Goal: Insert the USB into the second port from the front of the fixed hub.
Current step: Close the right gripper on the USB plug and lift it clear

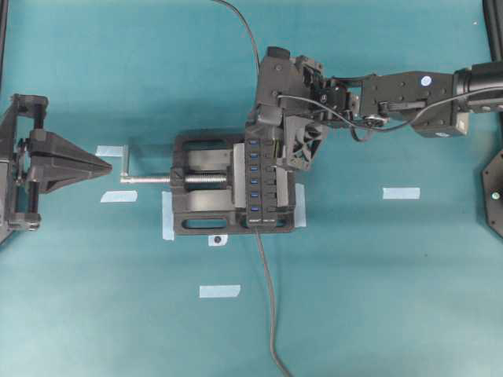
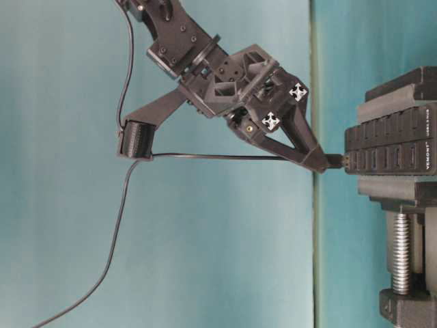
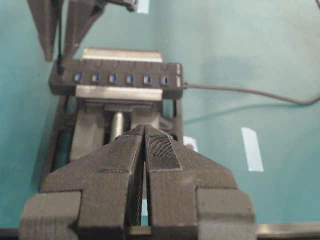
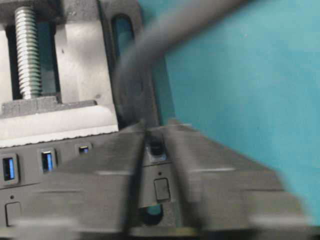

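Right end effector pinches the plug, a small black block ending a thin black cable, its metal tip touching the hub. That long black bar with blue slots sits clamped in a vise mid-tabletop. Left end effector hangs pressed together, holding nothing, near the left edge.

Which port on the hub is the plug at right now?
The end port of the hub, under the right pincer, farthest from the hub's own cable; the other blue ports sit uncovered.
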You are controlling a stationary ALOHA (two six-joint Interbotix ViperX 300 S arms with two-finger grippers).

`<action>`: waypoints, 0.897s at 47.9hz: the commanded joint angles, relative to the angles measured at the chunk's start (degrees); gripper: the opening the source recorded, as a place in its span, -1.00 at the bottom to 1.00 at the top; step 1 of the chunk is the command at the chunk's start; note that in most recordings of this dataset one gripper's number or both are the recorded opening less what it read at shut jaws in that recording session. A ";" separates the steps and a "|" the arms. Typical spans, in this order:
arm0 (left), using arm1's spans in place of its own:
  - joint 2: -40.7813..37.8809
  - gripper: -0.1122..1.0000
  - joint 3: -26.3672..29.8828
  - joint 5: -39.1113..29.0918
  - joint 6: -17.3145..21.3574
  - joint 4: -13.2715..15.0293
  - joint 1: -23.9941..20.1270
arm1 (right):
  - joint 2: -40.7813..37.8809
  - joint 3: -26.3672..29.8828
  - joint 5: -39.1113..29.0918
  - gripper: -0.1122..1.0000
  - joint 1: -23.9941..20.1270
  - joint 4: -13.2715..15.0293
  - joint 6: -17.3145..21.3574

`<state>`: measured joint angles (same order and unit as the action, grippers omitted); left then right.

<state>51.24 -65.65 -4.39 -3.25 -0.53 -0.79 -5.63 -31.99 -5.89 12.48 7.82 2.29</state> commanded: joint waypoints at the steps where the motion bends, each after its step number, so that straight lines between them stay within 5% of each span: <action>1: -0.18 -0.80 0.70 0.26 -0.09 -0.09 0.00 | 0.79 1.05 0.26 -0.54 -0.09 -0.09 0.18; 8: -0.18 -0.80 0.70 0.26 -0.09 -0.09 0.00 | 0.79 1.05 0.18 -0.67 -0.35 -0.18 0.26; 43: -0.18 -0.80 0.70 0.26 -0.18 -0.09 0.00 | 4.57 4.66 -6.86 -0.67 -1.41 -0.18 1.05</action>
<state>51.33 -65.65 -4.39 -3.34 -0.53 -0.79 -3.69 -29.09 -12.30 11.69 7.73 2.55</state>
